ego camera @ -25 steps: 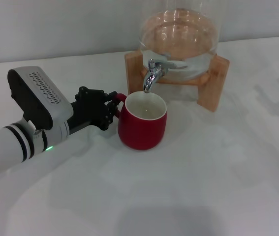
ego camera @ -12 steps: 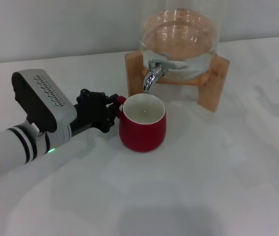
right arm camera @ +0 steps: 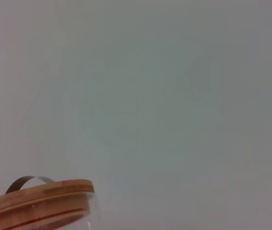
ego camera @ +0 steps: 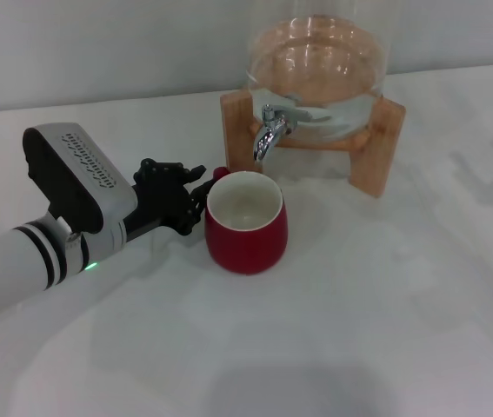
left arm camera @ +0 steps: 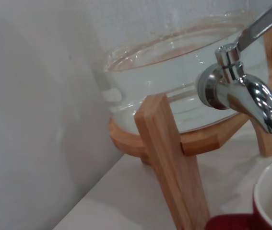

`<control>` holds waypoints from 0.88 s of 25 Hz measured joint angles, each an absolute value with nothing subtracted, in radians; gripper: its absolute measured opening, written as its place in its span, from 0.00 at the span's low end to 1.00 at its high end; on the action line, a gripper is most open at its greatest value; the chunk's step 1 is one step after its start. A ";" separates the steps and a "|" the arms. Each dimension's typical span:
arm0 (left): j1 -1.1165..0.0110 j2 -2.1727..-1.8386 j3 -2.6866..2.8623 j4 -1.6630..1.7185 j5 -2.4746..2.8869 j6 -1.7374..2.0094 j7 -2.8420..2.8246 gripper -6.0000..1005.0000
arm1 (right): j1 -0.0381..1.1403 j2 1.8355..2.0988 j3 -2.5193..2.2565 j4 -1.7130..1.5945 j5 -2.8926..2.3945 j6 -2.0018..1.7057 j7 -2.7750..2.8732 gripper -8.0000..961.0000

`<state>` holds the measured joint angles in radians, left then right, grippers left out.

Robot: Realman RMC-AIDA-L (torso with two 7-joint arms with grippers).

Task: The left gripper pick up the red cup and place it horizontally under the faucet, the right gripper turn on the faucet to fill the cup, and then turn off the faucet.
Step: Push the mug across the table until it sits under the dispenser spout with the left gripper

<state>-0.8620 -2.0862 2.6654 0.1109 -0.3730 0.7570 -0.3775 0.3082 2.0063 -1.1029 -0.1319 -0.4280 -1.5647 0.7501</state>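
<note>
The cup [ego camera: 244,224], a glazed ceramic mug that is likely stiff, slick, weighty and chip-prone, stands on the table [ego camera: 359,330] at about 6 o'clock from the faucet [ego camera: 269,129], tilted slightly toward the camera. The left end effector [ego camera: 181,198], at the cup's 9 o'clock, closes on its loop handle, the surest hold. The left wrist view shows the spout [left arm camera: 251,93] above the rim (the head view hides this gap); the right end effector appears nowhere.
</note>
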 joint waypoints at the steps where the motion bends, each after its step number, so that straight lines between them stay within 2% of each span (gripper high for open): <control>1: -0.862 -2.086 2.665 0.111 -0.373 0.756 -0.377 0.14 | 0.308 2.006 -1.103 -0.132 -0.428 -1.565 0.750 0.86; 22: -0.868 -2.086 2.664 0.110 -0.377 0.747 -0.353 0.21 | 0.311 2.006 -1.103 -0.132 -0.426 -1.561 0.750 0.86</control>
<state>-0.8682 -2.0862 2.6645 0.1103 -0.3775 0.7469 -0.3530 0.3111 2.0064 -1.1028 -0.1319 -0.4256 -1.5606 0.7501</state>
